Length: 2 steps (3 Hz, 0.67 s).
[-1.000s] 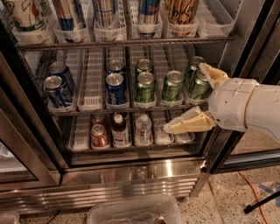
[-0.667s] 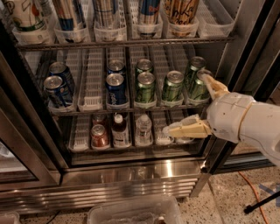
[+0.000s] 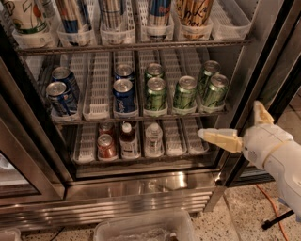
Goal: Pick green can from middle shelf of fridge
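Camera view looks slightly down into the open fridge [image 3: 141, 188], whose stainless-steel base runs across the 6 o'clock part of the frame. The middle shelf [image 3: 96, 84], a dark wire rack with white slotted lane trays, crosses the centre. At about 2 o'clock from the centre, the green can [image 3: 215, 90] stands upright at the front of the rightmost filled lane, with another green one just behind it at its 11 o'clock. To its 9 o'clock, more green cans [image 3: 155, 94] stand upright in the two neighbouring lanes. Further toward 9 o'clock are the blue cans [image 3: 124, 96], two in a centre lane and two near the left wall. The gripper [image 3: 229, 118] hangs outside the shelf at about 4 o'clock in the frame, at roughly 5 o'clock from the green can and clear of it, in front of the dark door frame. Its cream fingers [image 3: 221, 139] are spread wide and hold nothing: one points toward 9 o'clock, at the level of the lower rack, and the other points toward 12 o'clock. The white arm [image 3: 277, 155] comes in from 4 o'clock. On the lower rack, at 7 o'clock from the centre, stand a red can [image 3: 106, 146] and two small bottles [image 3: 153, 138]. Tall cans [image 3: 159, 14] fill the top rack at 12 o'clock. A clear plastic bin [image 3: 141, 228] sits on the floor at 6 o'clock, and an orange cable [image 3: 270, 207] lies at 5 o'clock.
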Each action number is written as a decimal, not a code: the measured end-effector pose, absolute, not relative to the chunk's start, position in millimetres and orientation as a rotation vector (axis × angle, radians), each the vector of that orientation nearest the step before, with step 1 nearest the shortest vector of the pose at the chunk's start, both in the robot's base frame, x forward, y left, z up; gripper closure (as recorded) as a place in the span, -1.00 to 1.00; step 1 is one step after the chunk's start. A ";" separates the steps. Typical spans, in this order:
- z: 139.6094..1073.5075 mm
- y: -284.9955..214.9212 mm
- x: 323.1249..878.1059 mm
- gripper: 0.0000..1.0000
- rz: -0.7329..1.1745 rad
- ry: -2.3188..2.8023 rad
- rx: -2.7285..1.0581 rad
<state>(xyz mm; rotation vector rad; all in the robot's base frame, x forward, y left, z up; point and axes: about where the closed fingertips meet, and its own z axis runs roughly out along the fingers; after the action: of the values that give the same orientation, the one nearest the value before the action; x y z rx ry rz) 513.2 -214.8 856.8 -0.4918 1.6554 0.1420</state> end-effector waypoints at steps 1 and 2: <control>836.2 -235.9 509.1 -1.00 0.131 1.682 -0.400; 836.2 -235.5 509.1 -1.00 0.132 1.681 -0.400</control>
<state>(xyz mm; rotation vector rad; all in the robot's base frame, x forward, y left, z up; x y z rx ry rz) 509.1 -235.5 836.2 -0.4001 1.6814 0.1320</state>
